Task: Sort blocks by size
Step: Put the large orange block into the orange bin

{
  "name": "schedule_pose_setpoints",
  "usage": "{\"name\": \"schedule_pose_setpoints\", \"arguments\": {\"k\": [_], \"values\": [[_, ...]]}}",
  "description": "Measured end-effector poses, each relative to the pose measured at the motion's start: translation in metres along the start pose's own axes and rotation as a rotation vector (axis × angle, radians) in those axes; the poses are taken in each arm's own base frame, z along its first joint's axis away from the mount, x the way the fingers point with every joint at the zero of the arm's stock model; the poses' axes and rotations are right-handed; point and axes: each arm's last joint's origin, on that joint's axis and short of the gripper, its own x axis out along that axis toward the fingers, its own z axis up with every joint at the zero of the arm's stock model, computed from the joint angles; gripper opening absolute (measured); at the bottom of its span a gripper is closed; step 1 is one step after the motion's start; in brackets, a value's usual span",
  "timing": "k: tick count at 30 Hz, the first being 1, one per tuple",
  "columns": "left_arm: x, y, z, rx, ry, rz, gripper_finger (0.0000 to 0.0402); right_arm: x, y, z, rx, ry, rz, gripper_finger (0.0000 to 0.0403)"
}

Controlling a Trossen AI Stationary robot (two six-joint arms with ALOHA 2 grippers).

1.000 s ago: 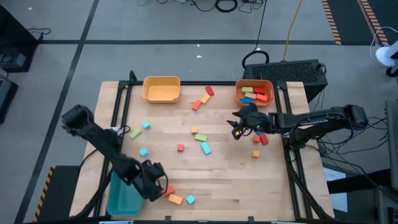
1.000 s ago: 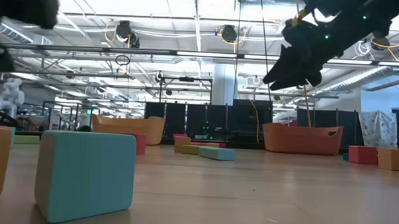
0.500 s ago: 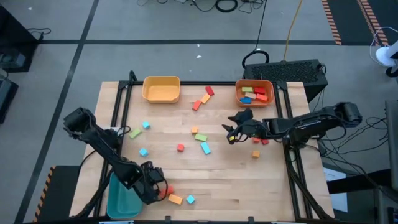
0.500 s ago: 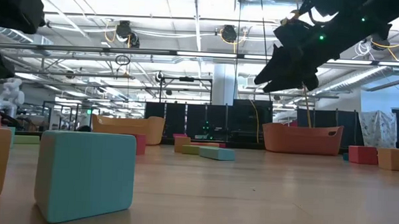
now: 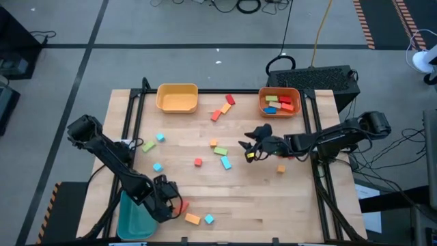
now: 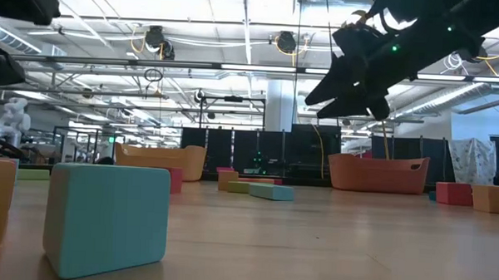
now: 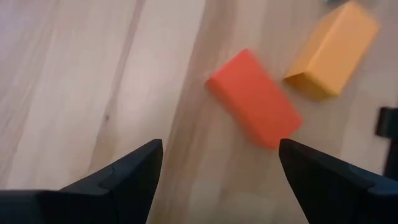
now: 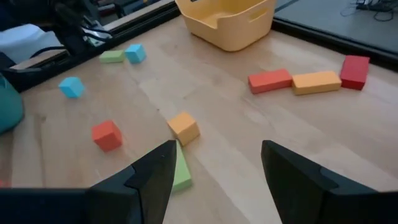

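Note:
Small coloured blocks lie scattered flat on the wooden table [image 5: 252, 198]. My left gripper [image 7: 217, 180] hovers open at the near left, its fingers pointing down just short of a red block [image 7: 255, 99] and an orange block [image 7: 333, 50]. In the high view this gripper [image 5: 168, 203] is beside the teal bin [image 5: 131, 217]. My right gripper [image 5: 249, 152] hangs open above the table's middle, clear of the wood in the low view [image 6: 351, 77]. Ahead of it lie a green block [image 8: 180, 174], an orange cube [image 8: 184, 127] and a red cube [image 8: 107, 134].
A yellow bin [image 5: 177, 97] stands at the far edge, and an orange bin [image 5: 280, 92] holding several blocks stands at the far right. Red and orange bars [image 5: 224, 108] lie between them. Light blue and green blocks [image 5: 154, 141] sit at the left, and a light blue cube [image 5: 209, 219] near the front edge.
My right gripper has travelled toward the table's left edge and a little toward the near edge, sinking somewhat, from beside the orange bin to the blocks in the middle. It has stayed open. No block has moved.

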Motion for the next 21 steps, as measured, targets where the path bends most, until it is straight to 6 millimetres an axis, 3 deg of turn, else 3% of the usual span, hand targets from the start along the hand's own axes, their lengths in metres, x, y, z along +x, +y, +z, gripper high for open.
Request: {"name": "schedule_pose_setpoints", "arguments": {"k": [10,21], "values": [[0.003,-0.005,0.018,-0.119,-0.137,-0.066,0.0322,-0.010,0.013,-0.008,0.060,-0.027,0.004,0.0224],[0.028,0.004,0.022,-0.141,-0.032,-0.006,0.0321,-0.022,0.026,-0.018,0.089,-0.063,0.001,0.0224]]}}
